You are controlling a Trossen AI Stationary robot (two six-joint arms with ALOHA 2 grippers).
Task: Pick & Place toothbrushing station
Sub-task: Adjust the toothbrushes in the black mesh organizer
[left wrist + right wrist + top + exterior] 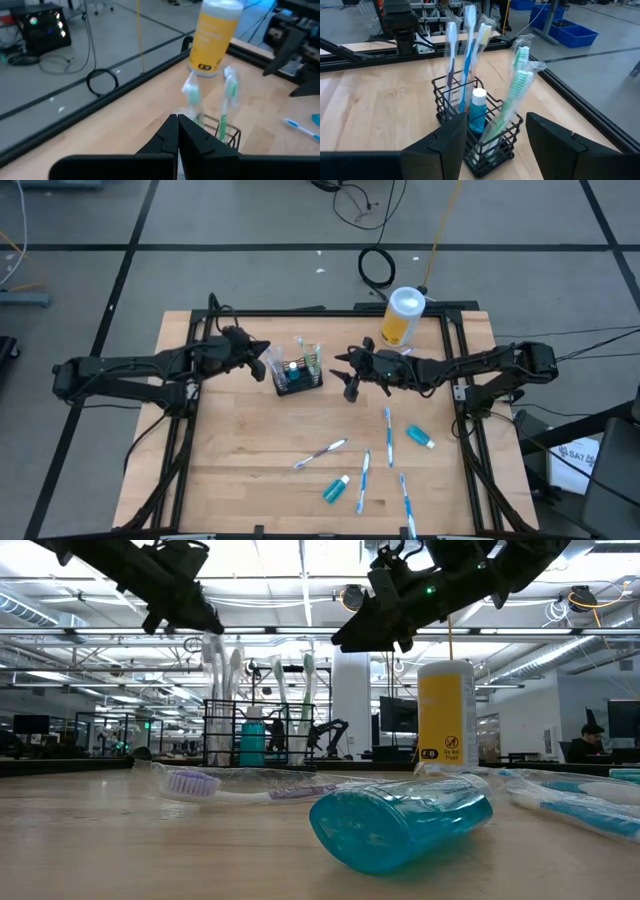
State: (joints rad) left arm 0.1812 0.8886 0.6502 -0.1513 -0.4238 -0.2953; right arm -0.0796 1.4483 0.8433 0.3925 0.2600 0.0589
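Left fingers (pixel 178 131) shut, empty — right fingers (pixel 492 137) apart.

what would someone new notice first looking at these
Likely the black wire caddy near the table's middle, bristling with wrapped toothbrushes around a teal tube, with the shut left gripper and open right gripper flanking it. Next, the yellow canister at the far edge and loose toothbrushes and tubes on the near boards.

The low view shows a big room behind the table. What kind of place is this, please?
Probably a robotics lab or industrial workshop: the wooden table sits in a black frame on a concrete floor with loose cables, and behind it are monitors, exposed ceiling pipes and a seated person.
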